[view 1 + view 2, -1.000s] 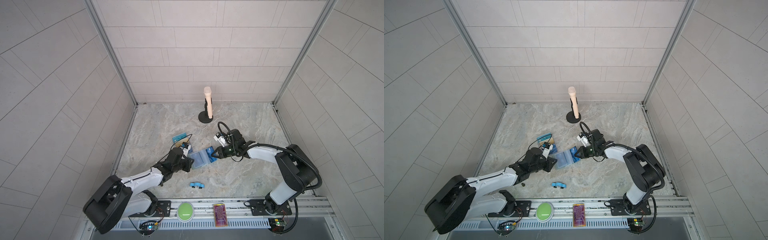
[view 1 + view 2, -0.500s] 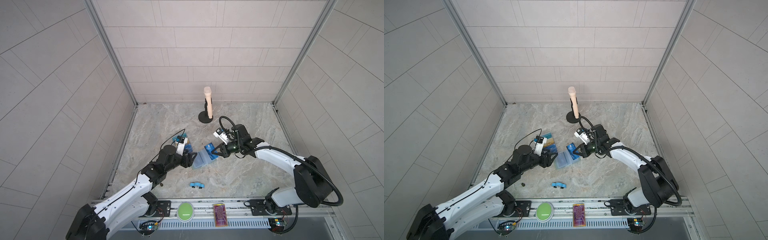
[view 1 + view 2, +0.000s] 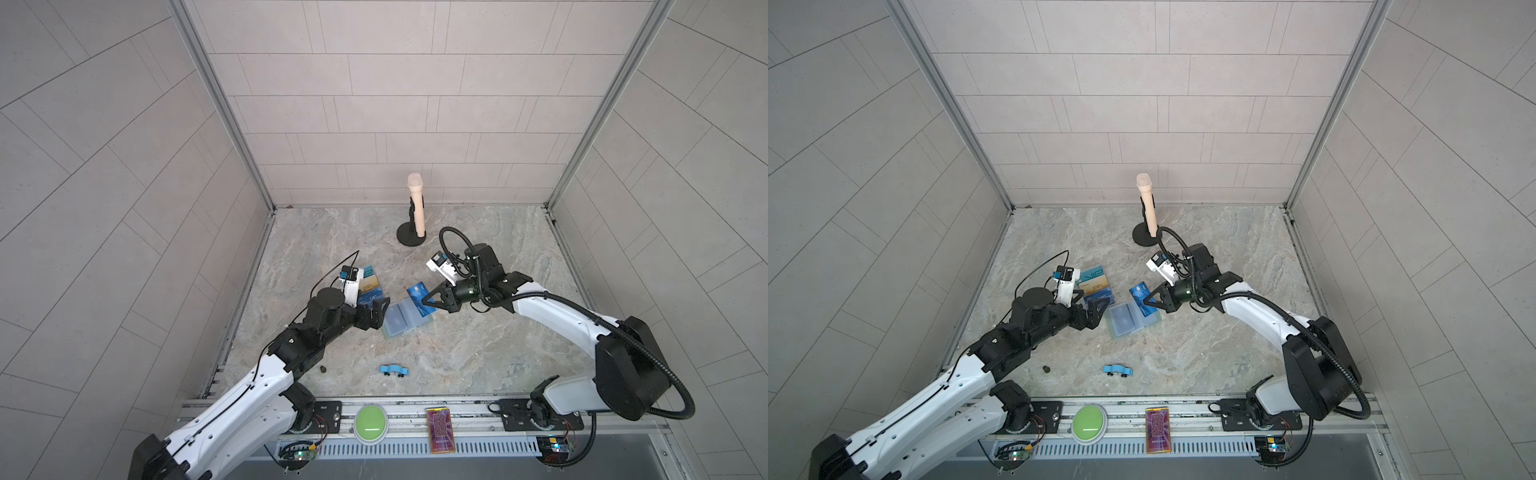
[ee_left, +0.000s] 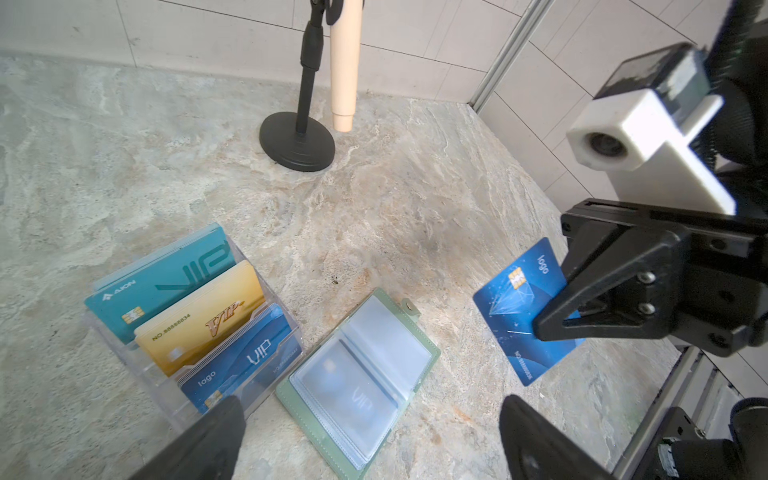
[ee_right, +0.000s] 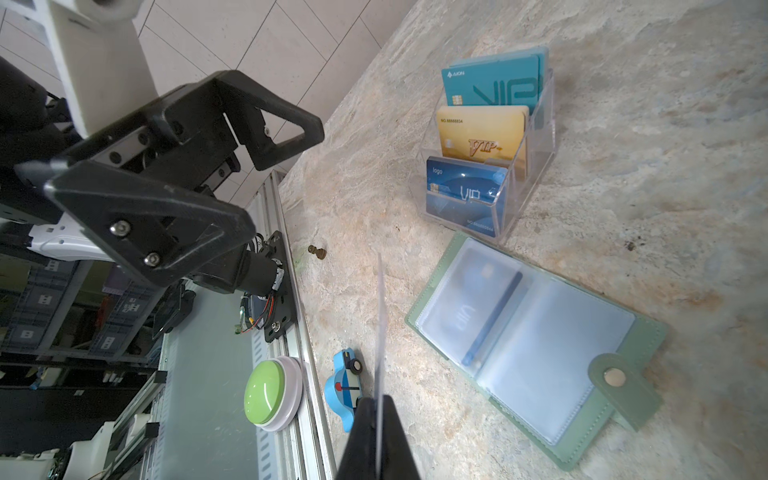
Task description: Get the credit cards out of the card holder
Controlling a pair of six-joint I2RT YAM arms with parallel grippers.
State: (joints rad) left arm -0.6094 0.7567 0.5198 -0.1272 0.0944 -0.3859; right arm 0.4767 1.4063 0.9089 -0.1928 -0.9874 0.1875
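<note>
While right jaws pinch the dark-blue plastic card [image 4: 515, 307], left jaws spread, I'd lay it beside the mint-green sleeved holder [image 5: 636, 403].

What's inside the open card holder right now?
Through the frosted sleeves of the card holder, one blue card marked VIP shows in the page away from the snap tab. The page nearer the tab looks empty. Sleeves underneath are covered, so more cards cannot be ruled out.

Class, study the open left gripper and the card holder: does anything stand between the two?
Nothing visible does. The left gripper hangs open beside the card holder, only bare table between. The clear stand sits aside; the right gripper holds a blue card on the far side.
</note>
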